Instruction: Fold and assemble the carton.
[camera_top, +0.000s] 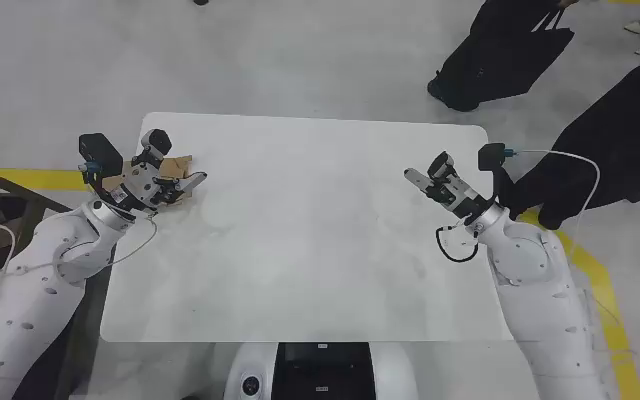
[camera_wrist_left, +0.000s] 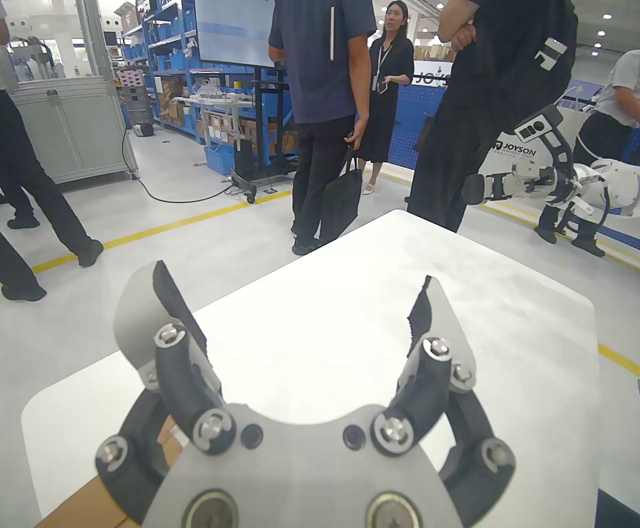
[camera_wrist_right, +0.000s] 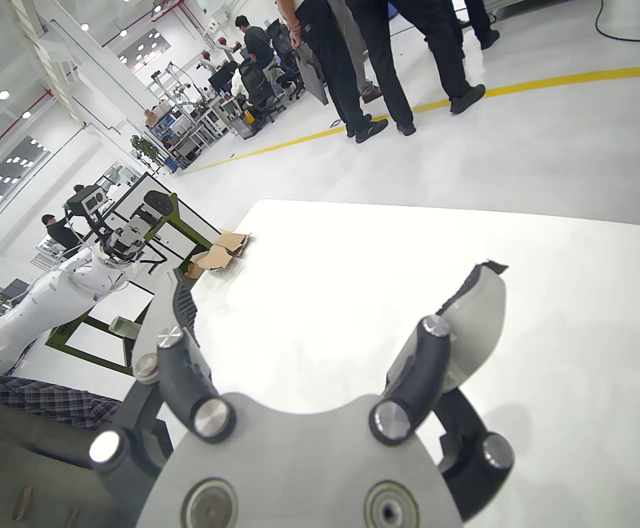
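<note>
Left gripper (camera_wrist_left: 294, 278) jaws spread, empty, over the table's (camera_top: 300, 260) far-left corner; right gripper (camera_wrist_right: 332, 277) likewise spread and empty over the right side, well apart from the work. Carton (camera_top: 176, 164) lies crumpled, flaps partly open, at that far-left corner, just beside and partly under the left gripper's base; long axis seems to run left-right across the left edge, leading end not discernible. Judged step: first pick-up, nothing folded yet; next move calls for the left gripper to pinch a flap edge and draw the carton toward centre.
</note>
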